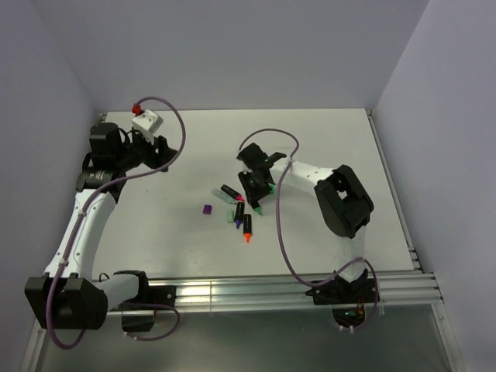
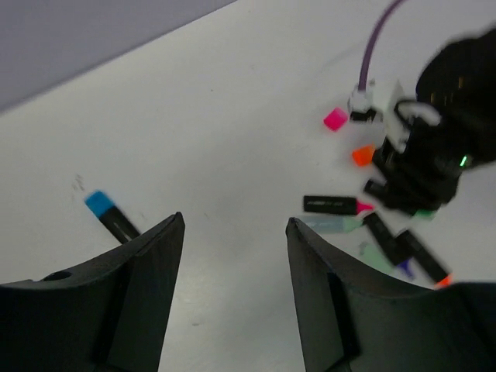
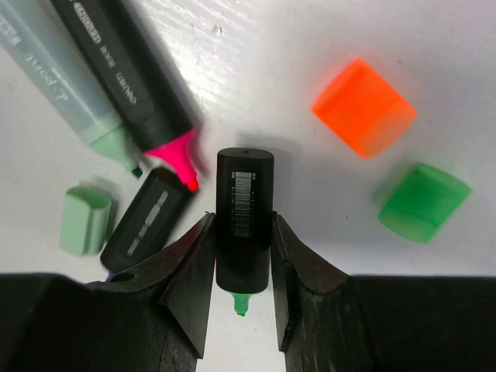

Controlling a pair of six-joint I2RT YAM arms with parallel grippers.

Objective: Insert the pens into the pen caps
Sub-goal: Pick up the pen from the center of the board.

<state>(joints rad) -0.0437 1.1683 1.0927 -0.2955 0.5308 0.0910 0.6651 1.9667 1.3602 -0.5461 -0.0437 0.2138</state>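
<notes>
White bench (image 1: 194, 155), pale lilac walls on three sides, and both arms are out over it. The left arm is folded back at the far left, well apart from the cluster of pens in the middle. The left gripper (image 2: 235, 225) is spread wide and holds nothing, with a lone blue-tipped pen (image 2: 108, 213) lying just beyond its left finger. The right arm is by far the nearer one, reaching right down into the pile. The right gripper (image 3: 242, 221) has its jaws pressed to both flanks of the green pen (image 3: 244, 194), a pinch across the black barrel. I can't tell whether the pen is off the surface yet. The barrel runs straight along the gap between the fingers, green tip pointing back toward the wrist and butt end pointing away. The green cap (image 3: 425, 201) sits off to the pen's right, apart from it, just below the orange cap (image 3: 363, 107). My read is that the tip faces away from its cap, so the pen needs turning.
</notes>
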